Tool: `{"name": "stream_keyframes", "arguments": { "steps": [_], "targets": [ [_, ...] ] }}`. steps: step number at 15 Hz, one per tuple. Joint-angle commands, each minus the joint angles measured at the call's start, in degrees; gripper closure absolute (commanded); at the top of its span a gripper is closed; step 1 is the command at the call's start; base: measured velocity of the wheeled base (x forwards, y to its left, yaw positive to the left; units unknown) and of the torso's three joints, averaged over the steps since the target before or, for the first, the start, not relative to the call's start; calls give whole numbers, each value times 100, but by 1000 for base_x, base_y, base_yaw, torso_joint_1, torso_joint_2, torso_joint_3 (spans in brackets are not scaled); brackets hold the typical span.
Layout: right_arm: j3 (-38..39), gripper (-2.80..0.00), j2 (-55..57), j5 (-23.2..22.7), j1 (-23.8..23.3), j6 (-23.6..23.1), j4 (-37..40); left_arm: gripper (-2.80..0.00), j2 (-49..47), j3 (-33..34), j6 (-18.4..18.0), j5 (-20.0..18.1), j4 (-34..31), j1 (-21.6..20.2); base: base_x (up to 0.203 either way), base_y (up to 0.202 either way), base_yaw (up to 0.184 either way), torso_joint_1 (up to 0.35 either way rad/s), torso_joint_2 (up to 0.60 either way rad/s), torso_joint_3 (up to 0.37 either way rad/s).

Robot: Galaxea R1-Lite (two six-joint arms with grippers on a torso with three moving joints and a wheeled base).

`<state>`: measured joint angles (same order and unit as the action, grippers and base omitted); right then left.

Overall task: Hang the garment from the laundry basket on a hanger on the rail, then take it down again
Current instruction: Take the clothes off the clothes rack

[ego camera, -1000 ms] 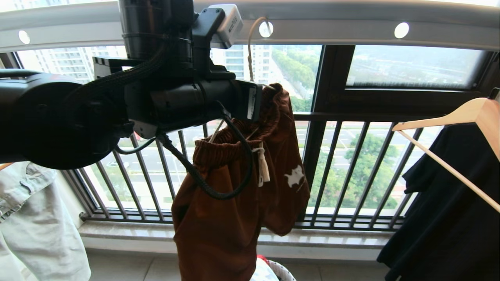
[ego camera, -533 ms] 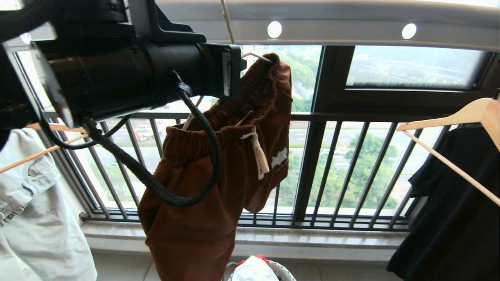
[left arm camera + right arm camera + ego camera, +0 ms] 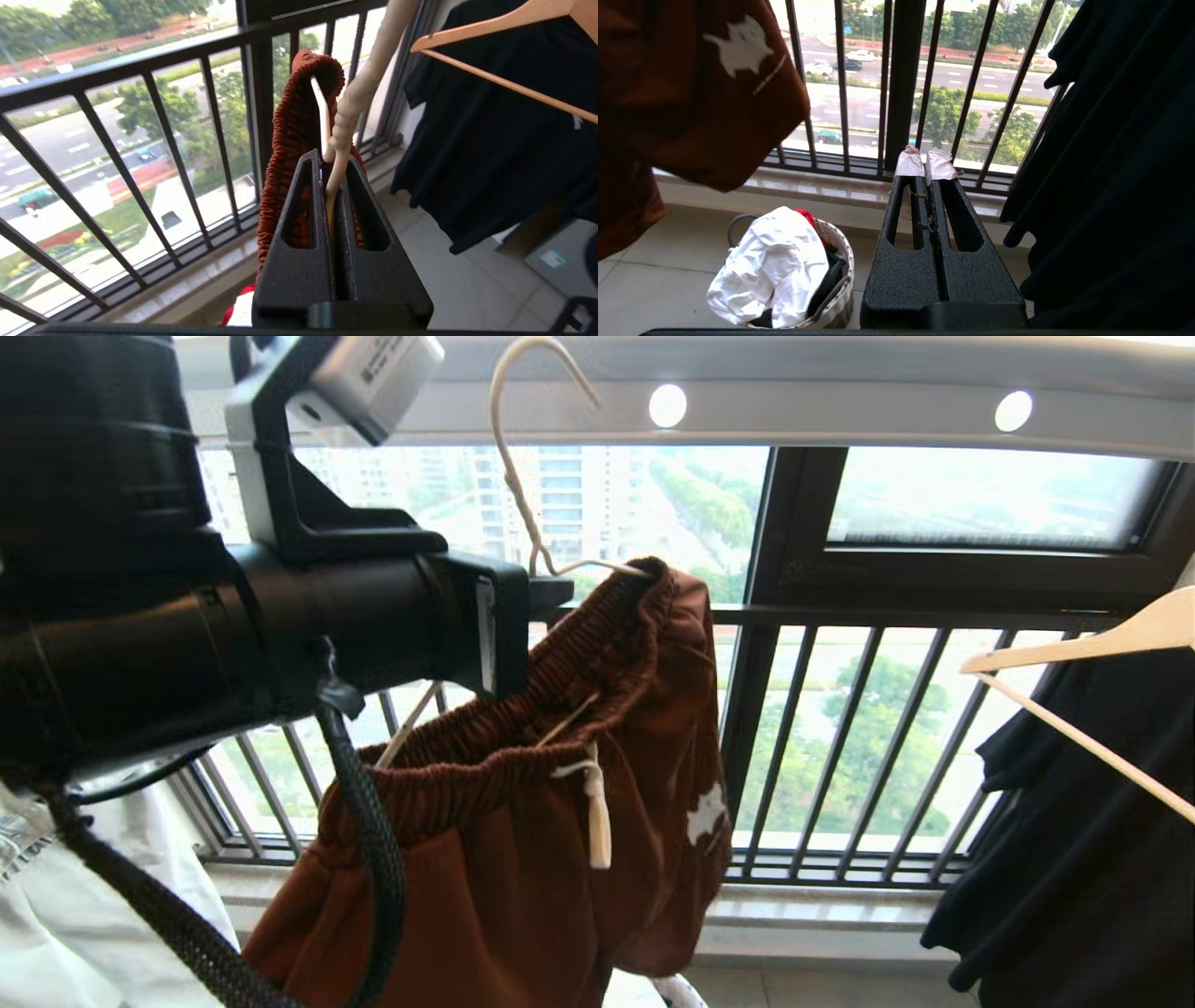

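Left gripper (image 3: 332,161) pinches the cream hanger (image 3: 523,485) at its neck, centre frame; hook sits off the grey rail (image 3: 840,392) at top. Rust-brown shorts (image 3: 523,821) drape from the hanger, lower centre. Right gripper (image 3: 927,163) pressed together, holding nothing, above the laundry basket (image 3: 840,284) at lower left of its view

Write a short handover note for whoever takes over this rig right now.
Left tool: shut on the wire hanger just below its hook, held up near the rail.
Right tool: shut, empty, parked low near the laundry basket.
Shorts: draped over the hanger by the waistband.
Hook: looks clear of the rail's holes, so the hanger seems off the rail.
Left: from this moment alone I cannot tell whether it is going up or coming down; check, then finish that step.
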<state>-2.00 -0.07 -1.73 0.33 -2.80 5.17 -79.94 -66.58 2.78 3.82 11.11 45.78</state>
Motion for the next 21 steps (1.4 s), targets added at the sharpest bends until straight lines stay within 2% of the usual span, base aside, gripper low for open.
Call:
{"name": "stream_keyframes", "arguments": {
  "steps": [1,4,6,7,9,13,18,19,21],
  "targets": [
    [-2,0,7,-3,2,-9,2,0,113,502,411,-256,33,3,0,0,0,0,0,0],
    [3,0,7,-3,2,-6,2,0,195,1202,484,-920,59,-14,0,0,0,0,0,0],
    [5,0,7,-3,2,-7,2,0,94,1557,420,-1537,115,-25,0,0,0,0,0,0],
    [-2,0,7,-3,2,-1,2,0,-60,1671,364,-1703,203,-115,0,0,0,0,0,0],
    [-2,0,7,-3,2,-10,2,0,-518,1738,340,-1764,622,-326,0,0,0,0,0,0],
    [-2,0,7,-3,2,-1,2,0,-1478,2060,356,-2150,2311,-674,0,0,0,0,0,0],
    [7,0,7,-3,2,-1,2,0,-2139,2060,344,-2190,2764,-1077,0,0,0,0,0,0],
    [7,0,7,6,2,-1,2,0,-2236,2037,345,-2186,3031,-1180,0,0,0,0,0,0],
    [7,0,7,-20,2,-168,10,0,-2289,2034,355,-2184,3302,-1264,0,0,0,0,0,0]
  ]
}}
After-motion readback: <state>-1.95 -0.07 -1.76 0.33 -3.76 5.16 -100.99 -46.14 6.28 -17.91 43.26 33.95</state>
